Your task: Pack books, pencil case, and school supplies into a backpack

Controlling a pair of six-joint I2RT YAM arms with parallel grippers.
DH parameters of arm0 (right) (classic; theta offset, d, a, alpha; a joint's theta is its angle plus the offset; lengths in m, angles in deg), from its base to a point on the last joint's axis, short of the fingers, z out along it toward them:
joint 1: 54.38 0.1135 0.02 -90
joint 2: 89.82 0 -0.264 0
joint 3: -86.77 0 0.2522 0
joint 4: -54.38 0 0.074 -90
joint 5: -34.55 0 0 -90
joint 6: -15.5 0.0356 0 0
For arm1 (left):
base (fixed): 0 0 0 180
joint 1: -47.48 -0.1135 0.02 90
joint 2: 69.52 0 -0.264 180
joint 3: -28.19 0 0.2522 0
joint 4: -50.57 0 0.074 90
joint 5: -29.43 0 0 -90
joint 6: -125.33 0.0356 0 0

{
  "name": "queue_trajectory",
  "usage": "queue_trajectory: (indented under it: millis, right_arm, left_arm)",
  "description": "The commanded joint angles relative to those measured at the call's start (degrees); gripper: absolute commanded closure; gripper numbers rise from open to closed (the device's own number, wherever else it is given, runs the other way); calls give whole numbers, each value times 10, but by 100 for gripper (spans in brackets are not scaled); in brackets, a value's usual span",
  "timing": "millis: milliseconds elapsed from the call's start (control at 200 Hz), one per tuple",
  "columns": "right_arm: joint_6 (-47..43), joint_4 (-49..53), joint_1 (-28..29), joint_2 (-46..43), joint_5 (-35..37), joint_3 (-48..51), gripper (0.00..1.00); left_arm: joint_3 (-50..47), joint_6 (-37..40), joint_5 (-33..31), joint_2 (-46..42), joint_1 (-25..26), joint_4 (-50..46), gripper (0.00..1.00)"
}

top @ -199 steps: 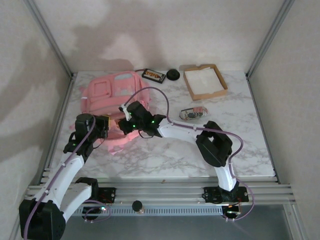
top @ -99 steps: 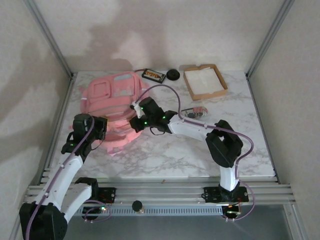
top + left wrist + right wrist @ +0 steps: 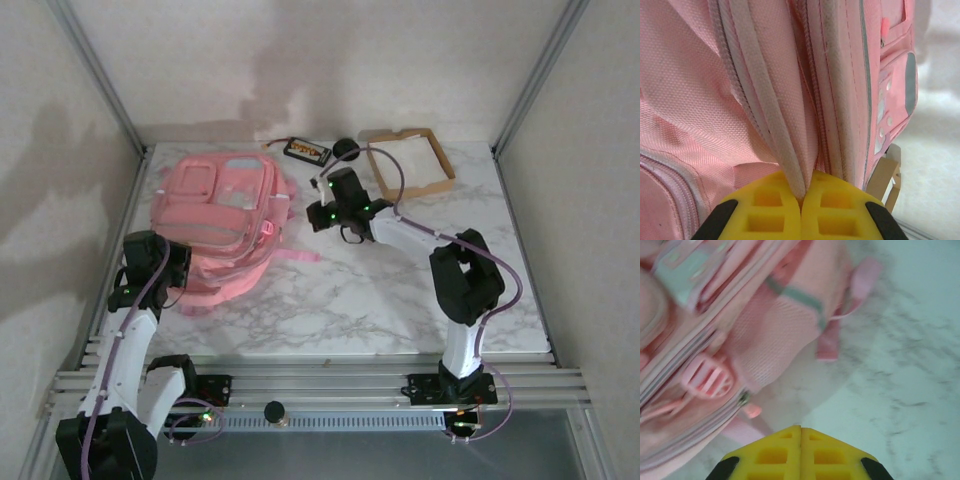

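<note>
The pink backpack (image 3: pixel 225 210) lies flat on the left half of the table. At its near left edge my left gripper (image 3: pixel 182 268) is shut on a pale pink zip edge of the backpack (image 3: pixel 790 165), which runs up between the yellow pads (image 3: pixel 765 210). My right gripper (image 3: pixel 318 208) hovers just right of the backpack, shut with nothing between its pads (image 3: pixel 775 455). Below it are the backpack's mesh side pocket (image 3: pixel 775 335) and bare marble. A dark battery pack (image 3: pixel 307 151) lies at the back. The pencil case is hidden.
A cardboard tray (image 3: pixel 410 160) with white lining stands at the back right, and a corner of it (image 3: pixel 885 177) is seen past the backpack. A black round object (image 3: pixel 347 149) sits beside the dark battery pack. Pink straps (image 3: pixel 295 255) trail onto the marble.
My right gripper has swung from over the backpack's front to its right side, further back. The left gripper pulled leftward with the edge, and the backpack now lies flatter and wider.
</note>
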Motion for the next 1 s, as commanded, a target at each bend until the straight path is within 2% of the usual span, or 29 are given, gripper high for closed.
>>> queue_trajectory:
  millis: [0,45,110,145,235,411,491,596,736,791,916,996]
  right_arm:
    - [-67,-35,54,-7,-76,14,91]
    - [-101,-45,61,3,-114,8,80]
    - [-133,-51,61,28,-144,-11,76]
    - [-157,-46,63,41,-159,-27,70]
    - [-203,-83,72,55,-165,-27,61]
    - [-269,-37,68,140,-204,-116,50]
    - [-289,-28,67,165,-224,-148,47]
    - [-310,10,67,203,-220,-191,45]
    - [-341,-9,72,199,-232,-168,43]
    - [-354,-10,80,199,-242,-169,42]
    - [-385,-9,92,200,-251,-165,40]
    - [-407,0,94,199,-249,-165,39]
  left_arm:
    - [12,18,-18,-5,-9,21,100]
    - [8,10,-3,-3,-9,33,100]
    - [5,1,10,-2,-9,43,100]
    - [7,-1,13,-3,-9,41,100]
    - [16,-4,15,-10,-9,34,100]
    - [3,-3,14,-8,-11,7,100]
    - [-21,-18,26,-15,-12,27,100]
    - [-29,-19,18,-25,-12,16,91]
    - [-64,-67,9,-72,30,15,59]
    - [-97,-113,5,-99,61,50,52]
    - [-158,-202,-33,-123,130,96,48]
    - [-167,-228,-57,-97,168,138,48]
